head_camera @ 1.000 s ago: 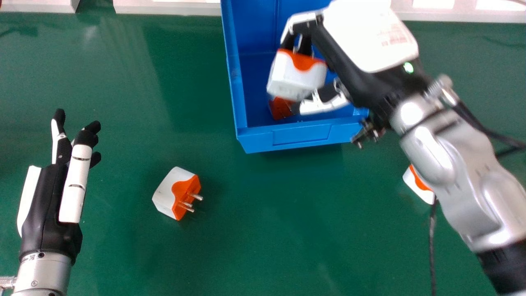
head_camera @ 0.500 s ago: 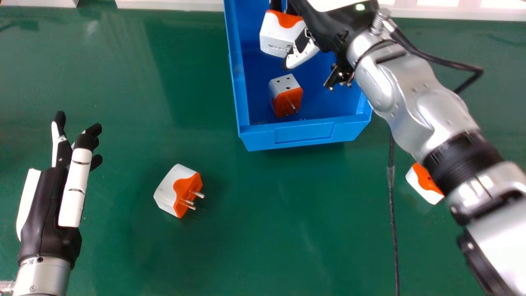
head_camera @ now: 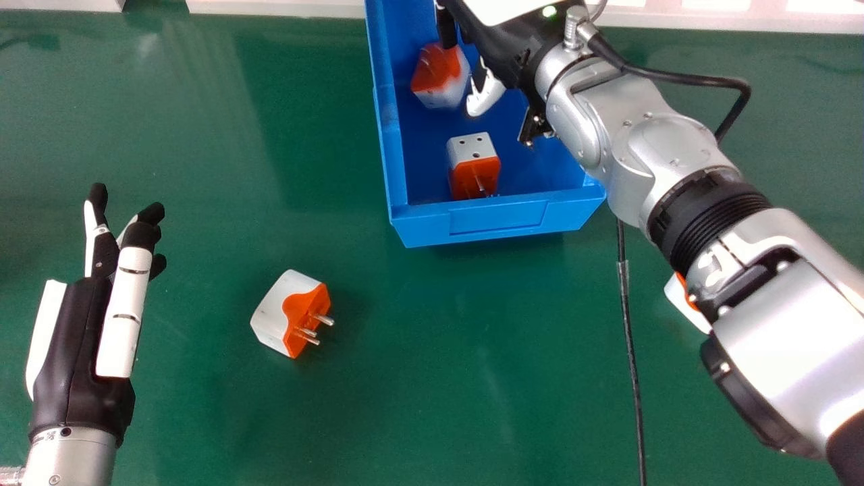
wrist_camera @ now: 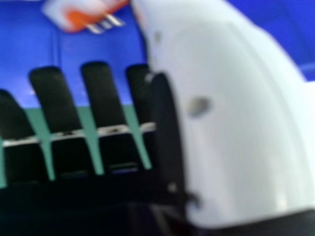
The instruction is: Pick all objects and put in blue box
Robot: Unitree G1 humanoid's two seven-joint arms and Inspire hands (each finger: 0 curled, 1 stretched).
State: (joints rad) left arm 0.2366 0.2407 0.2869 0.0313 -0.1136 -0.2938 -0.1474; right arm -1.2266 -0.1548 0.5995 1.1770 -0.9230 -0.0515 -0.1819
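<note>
White-and-orange blocky plastic plug adapter [head_camera: 275,316] lies on the green bench [head_camera: 418,378], right of the empty, relaxed left hand [head_camera: 74,344], prongs [head_camera: 325,319] facing away; the right hand [head_camera: 484,96], fingers extended and unloaded, is over the blue plastic box [head_camera: 496,221]; left is judged nearer.

A broad lane of green table [head_camera: 405,391] is left between the loose adapter [head_camera: 273,317] and the black cable [head_camera: 632,364]; a narrower one is left between that adapter and the left hand [head_camera: 77,358]. The blue box [head_camera: 499,219]'s right side is crossed by the right arm [head_camera: 668,152], by which the right-hand adapter [head_camera: 680,307] is partly covered. Access over the box's near wall is not obstructed by the adapter just behind it [head_camera: 474,172].
</note>
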